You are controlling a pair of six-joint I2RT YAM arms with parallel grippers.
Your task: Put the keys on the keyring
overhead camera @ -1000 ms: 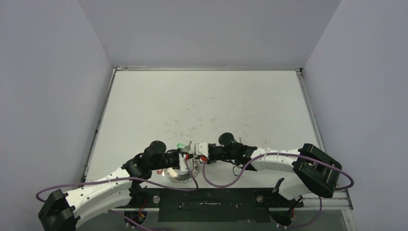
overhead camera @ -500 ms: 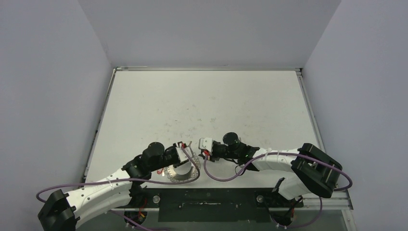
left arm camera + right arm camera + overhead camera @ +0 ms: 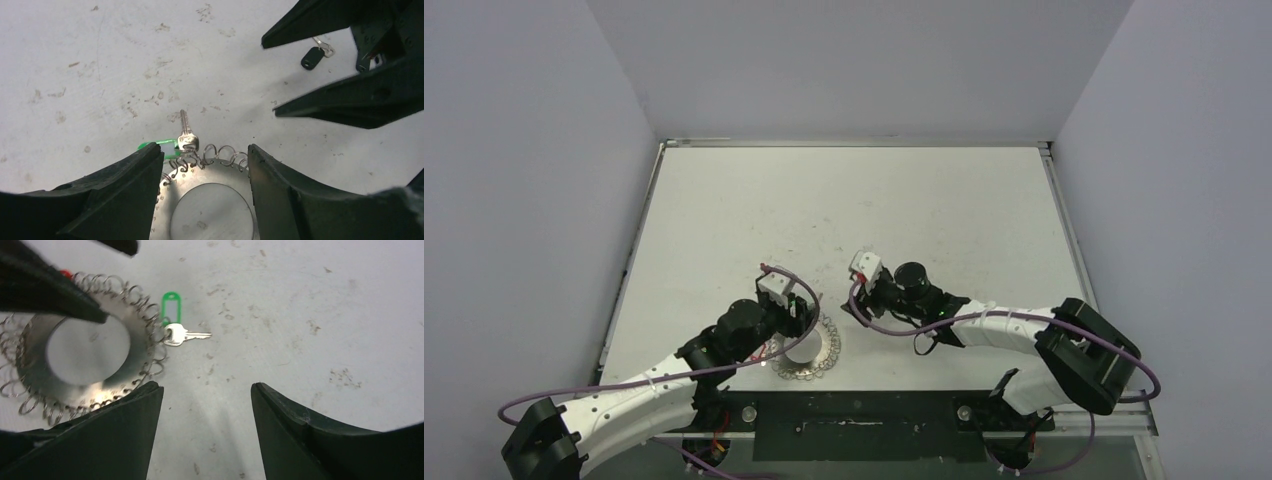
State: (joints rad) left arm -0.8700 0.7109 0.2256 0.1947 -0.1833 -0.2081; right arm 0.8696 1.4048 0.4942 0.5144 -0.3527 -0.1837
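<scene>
The keyring point(image 3: 210, 205) is a flat grey metal disc edged with wire loops, and it lies on the table point(image 3: 844, 200). At its rim are a green tag point(image 3: 156, 146) and a small silver key point(image 3: 186, 134) that looks hooked in a loop. A black-headed key point(image 3: 312, 57) lies loose farther off, by the right gripper's fingers point(image 3: 350, 100). My left gripper point(image 3: 205, 150) hangs open over the ring's rim, touching nothing. My right gripper point(image 3: 207, 386) is open over bare table, with the keyring point(image 3: 85, 350), tag point(image 3: 171, 305) and silver key point(image 3: 182, 334) ahead to its left.
Purple cables loop from both wrists near the keyring point(image 3: 809, 352). The left gripper's finger point(image 3: 50, 295) reaches over the ring in the right wrist view. The table has a raised rim point(image 3: 639, 250) and grey walls around it.
Both grippers have opened and drawn apart, away from each other. The keyring still lies flat on the table near the front edge.
</scene>
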